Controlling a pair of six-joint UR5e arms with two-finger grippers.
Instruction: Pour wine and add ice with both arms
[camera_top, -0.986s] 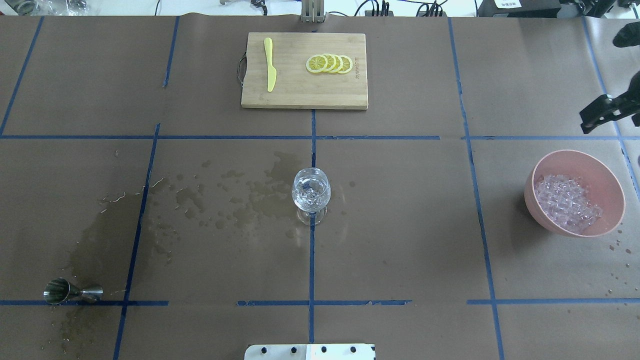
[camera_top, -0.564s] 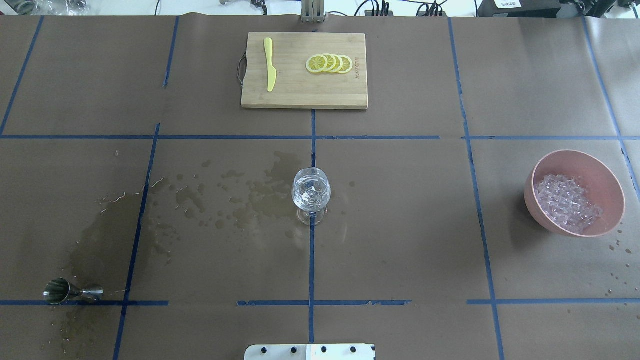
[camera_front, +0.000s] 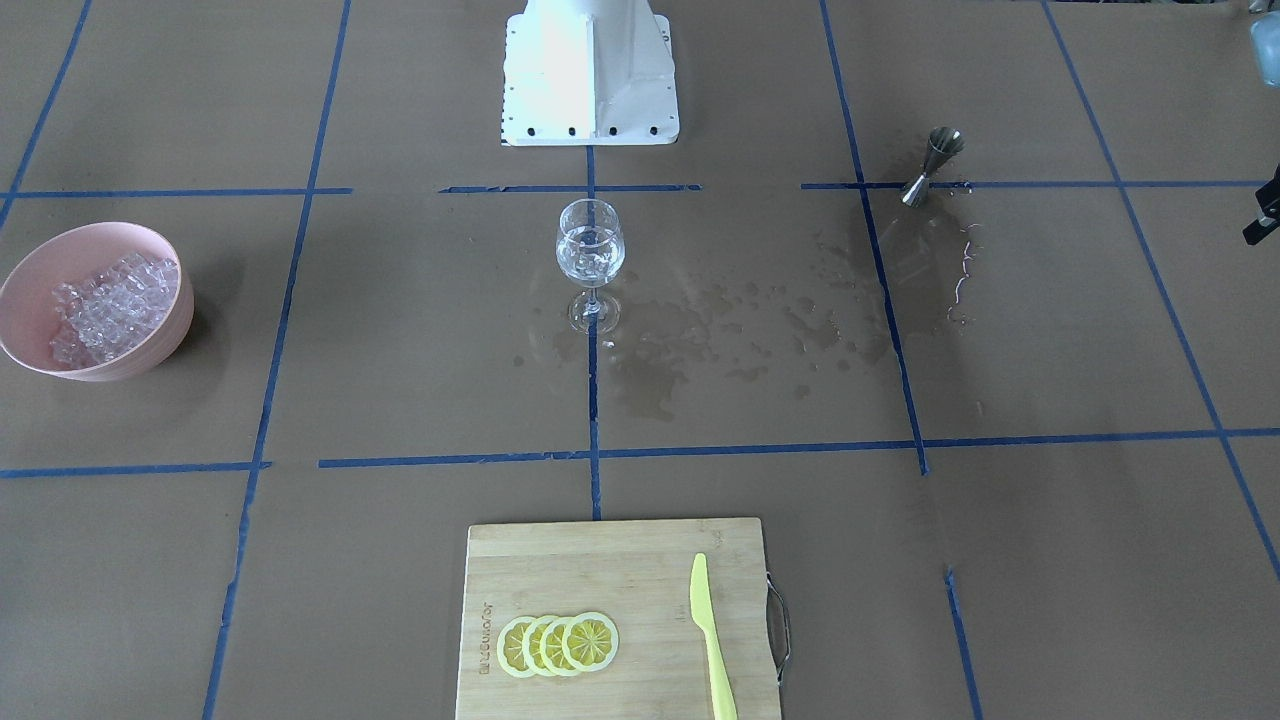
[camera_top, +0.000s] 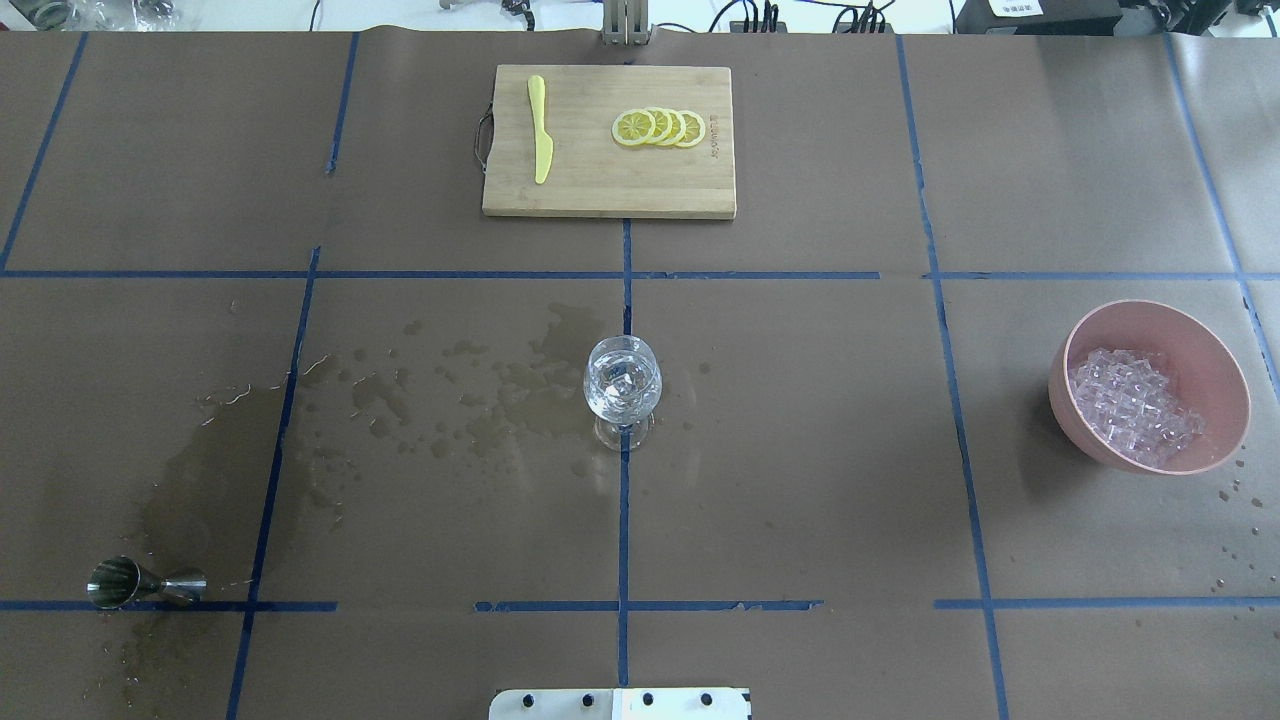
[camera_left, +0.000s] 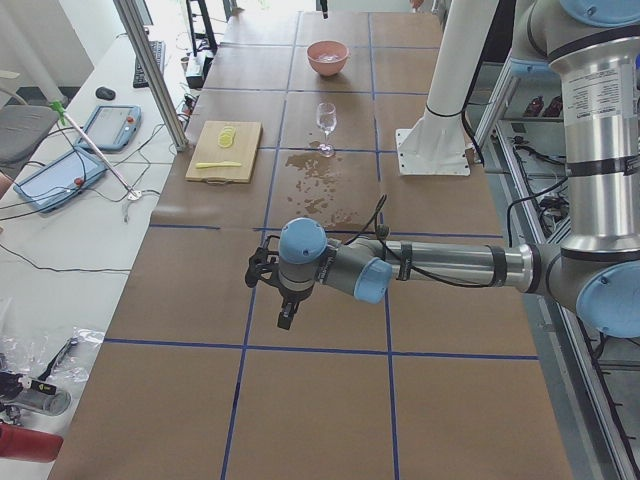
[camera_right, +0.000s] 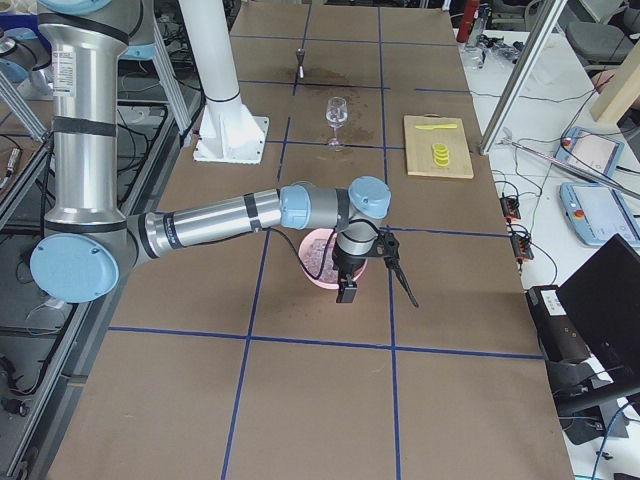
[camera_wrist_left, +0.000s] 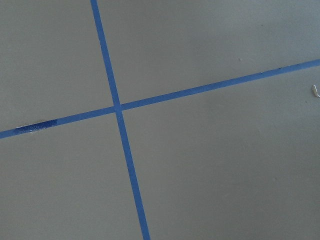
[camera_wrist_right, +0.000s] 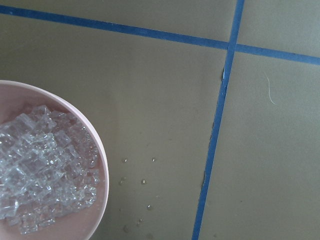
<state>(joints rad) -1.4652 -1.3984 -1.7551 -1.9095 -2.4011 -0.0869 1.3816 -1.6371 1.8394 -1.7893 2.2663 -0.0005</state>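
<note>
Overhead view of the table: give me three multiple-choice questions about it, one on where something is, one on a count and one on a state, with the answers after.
1. Where does the yellow knife lie?
A) on the cutting board
B) on the brown paper
C) hanging off the table's edge

2. How many lemon slices are there?
A) two
B) four
C) six

3. How is the wine glass?
A) tipped over
B) upright and empty
C) upright with ice in it

Answers:
1 A, it lies flat on the board, apart from the slices.
2 B, four overlapping rounds sit in a row.
3 C, it stands on its foot with clear cubes inside.
</note>
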